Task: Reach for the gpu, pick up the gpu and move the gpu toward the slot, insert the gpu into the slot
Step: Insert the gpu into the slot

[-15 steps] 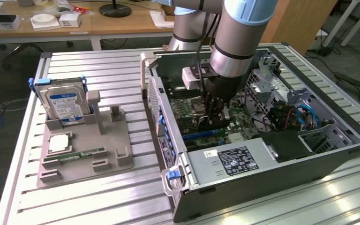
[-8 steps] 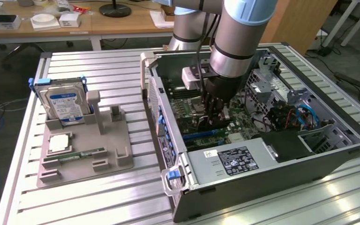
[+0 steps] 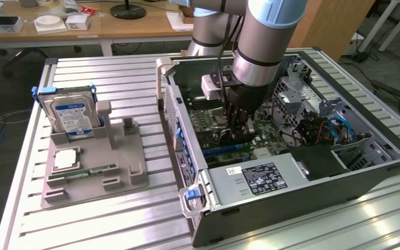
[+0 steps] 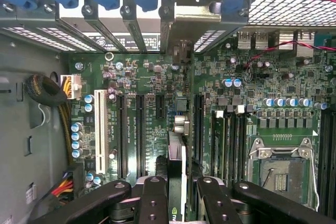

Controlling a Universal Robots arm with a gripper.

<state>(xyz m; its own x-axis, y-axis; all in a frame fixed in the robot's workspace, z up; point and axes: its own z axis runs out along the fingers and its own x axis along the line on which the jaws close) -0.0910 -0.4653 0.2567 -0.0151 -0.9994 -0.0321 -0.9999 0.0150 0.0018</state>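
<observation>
Black metal fingers point(image 4: 152, 203) of the gripper point(image 4: 176, 199) stand narrowly apart and clamp the gpu point(image 4: 176, 169), a thin dark card seen edge-on between them in the wrist view. The card stands upright on the green motherboard point(image 4: 157, 85), in line with the long black slots point(image 4: 139, 135) that run beside a white one. Its silver bracket end reaches toward the case's rear wall, where blue clips sit above perforated metal; whether the card is fully seated cannot be told.

In the exterior view the arm point(image 3: 262, 41), a thick grey tube with a pale blue band, drops almost straight down into the open computer case point(image 3: 387, 166), wrist vertical, and the gripper point(image 3: 237, 125) is low over the board. The card is mostly hidden there behind the fingers.

Nearer the camera, a silver power supply point(image 3: 255, 179) with a black label fills the case's front corner. On the exterior view's left a grey plastic holder point(image 3: 96, 172) lies on the ribbed aluminium table point(image 3: 116, 224), carrying a silver hard drive point(image 3: 71, 114) with a blue label standing upright and a small green memory stick point(image 3: 92, 170) standing on its long edge. Wooden desks with clutter stand beyond, cut off at the frame's edge.
</observation>
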